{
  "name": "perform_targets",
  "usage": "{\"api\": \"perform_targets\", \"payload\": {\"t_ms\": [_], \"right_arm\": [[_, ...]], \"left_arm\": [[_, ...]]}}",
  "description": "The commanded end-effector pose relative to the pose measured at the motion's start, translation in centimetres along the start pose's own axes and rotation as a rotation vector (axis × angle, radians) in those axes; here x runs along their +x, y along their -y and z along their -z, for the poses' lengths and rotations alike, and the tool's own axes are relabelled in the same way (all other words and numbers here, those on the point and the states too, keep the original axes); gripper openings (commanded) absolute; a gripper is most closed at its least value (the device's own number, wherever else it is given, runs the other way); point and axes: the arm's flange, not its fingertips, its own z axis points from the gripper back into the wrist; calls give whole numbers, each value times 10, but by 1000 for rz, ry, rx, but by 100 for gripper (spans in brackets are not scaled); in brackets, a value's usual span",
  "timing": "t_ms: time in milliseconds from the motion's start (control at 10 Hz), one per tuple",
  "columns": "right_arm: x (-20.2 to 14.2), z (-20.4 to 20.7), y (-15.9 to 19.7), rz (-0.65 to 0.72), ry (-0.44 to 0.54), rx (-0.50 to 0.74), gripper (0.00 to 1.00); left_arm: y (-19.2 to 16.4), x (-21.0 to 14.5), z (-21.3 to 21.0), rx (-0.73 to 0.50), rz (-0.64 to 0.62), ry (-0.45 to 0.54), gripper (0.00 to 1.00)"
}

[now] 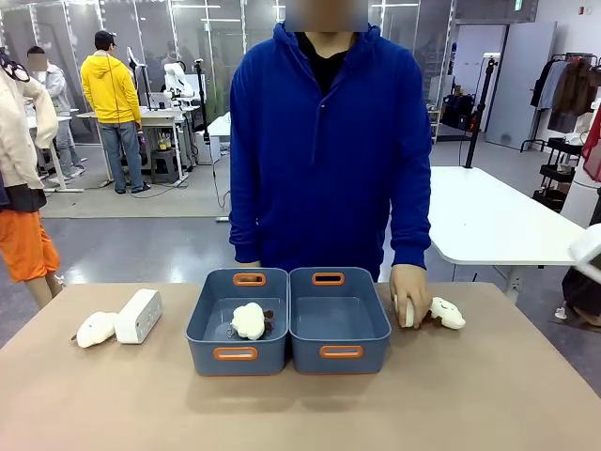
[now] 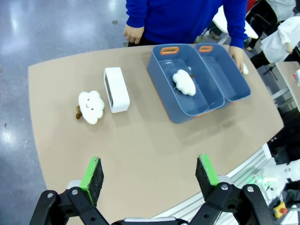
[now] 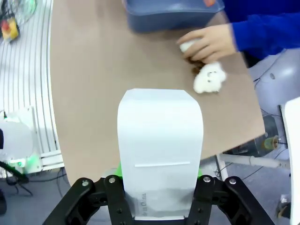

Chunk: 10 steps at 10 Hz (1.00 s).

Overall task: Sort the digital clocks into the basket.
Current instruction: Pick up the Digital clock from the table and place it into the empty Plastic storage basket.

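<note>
Clamping one white digital clock point(image 3: 160, 136) between its pads, the right gripper point(image 3: 159, 174) hung over the table's point(image 3: 89, 93) edge, while the left gripper point(image 2: 150, 176) stood wide open and empty, high above the tabletop. The other digital clock point(image 1: 139, 315) lay left of the blue-grey baskets point(image 1: 208, 319), just beside a white plush toy point(image 1: 96, 329). A person's hand point(image 1: 409, 293) rested to their right.

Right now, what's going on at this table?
The right gripper is shut on one digital clock, holding it above the table's right end. The left gripper hangs open, high over the table. The other digital clock lies at the left beside a plush toy. The person's hand rests on something small and white next to another plush. One basket holds a third plush; neither basket has a clock yet.
</note>
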Motion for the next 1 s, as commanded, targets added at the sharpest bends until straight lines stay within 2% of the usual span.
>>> {"api": "perform_targets", "payload": {"t_ms": [0,900], "right_arm": [[-4,19,12,3,68,-28,0],[-18,16,-6,49,91,-91,0]], "left_arm": [[0,-1,-1,6,16,-14,100],[0,-1,-1,6,16,-14,100]]}}
